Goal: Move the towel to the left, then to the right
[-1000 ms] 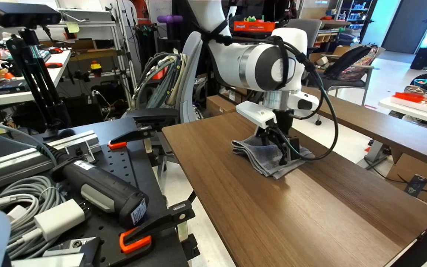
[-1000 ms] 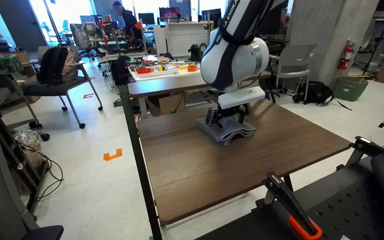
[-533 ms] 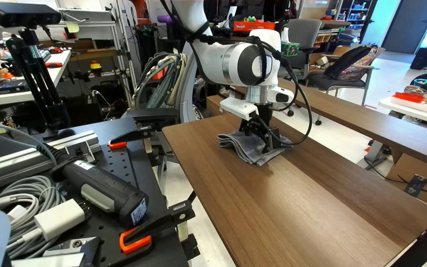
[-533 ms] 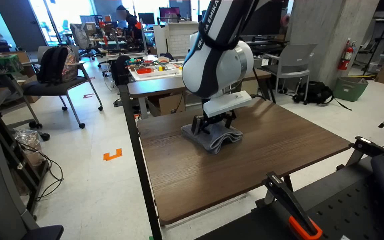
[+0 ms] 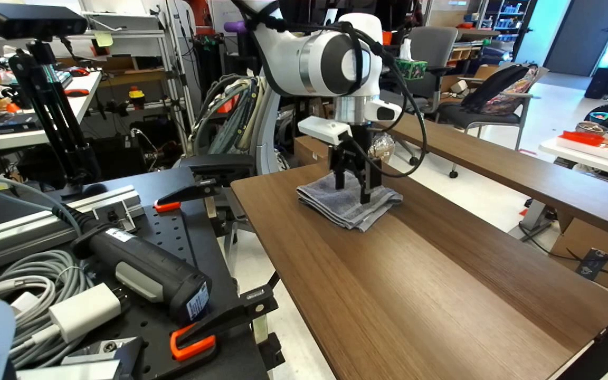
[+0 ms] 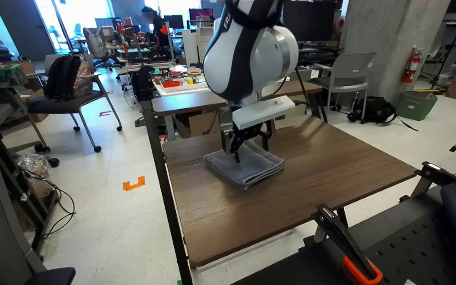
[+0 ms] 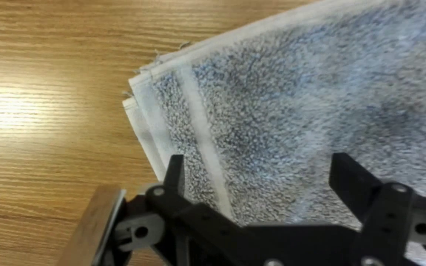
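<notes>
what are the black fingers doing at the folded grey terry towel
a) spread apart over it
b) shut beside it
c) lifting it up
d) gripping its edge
a, the wrist view shows the black fingers wide apart with the folded grey terry towel visible between them

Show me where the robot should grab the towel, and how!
I'd come straight down from above and pinch the middle of the towel. It lies folded flat on the table, so its low edges give little to grab from the side. The gripper is open and points down over it, so closing might bunch the fluffy top into a ridge to hold.
</notes>
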`<state>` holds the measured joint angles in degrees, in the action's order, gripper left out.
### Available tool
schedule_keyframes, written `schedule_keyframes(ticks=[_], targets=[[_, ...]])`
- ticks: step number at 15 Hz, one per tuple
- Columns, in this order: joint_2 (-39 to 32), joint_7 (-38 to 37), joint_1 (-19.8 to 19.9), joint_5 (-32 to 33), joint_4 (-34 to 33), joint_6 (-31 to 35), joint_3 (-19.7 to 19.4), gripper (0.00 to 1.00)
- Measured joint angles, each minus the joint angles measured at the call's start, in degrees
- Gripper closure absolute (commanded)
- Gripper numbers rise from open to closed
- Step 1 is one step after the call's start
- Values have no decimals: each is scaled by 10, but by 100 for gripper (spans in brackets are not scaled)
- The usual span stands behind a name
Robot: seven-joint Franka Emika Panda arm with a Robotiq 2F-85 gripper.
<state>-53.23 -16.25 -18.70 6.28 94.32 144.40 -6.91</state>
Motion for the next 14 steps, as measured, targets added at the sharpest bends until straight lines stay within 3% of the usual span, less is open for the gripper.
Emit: schedule_keyframes(ticks=[6, 14], targets=[[141, 7, -3, -1, 140, 19, 27, 0], [168, 86, 92, -82, 161, 19, 111, 0]])
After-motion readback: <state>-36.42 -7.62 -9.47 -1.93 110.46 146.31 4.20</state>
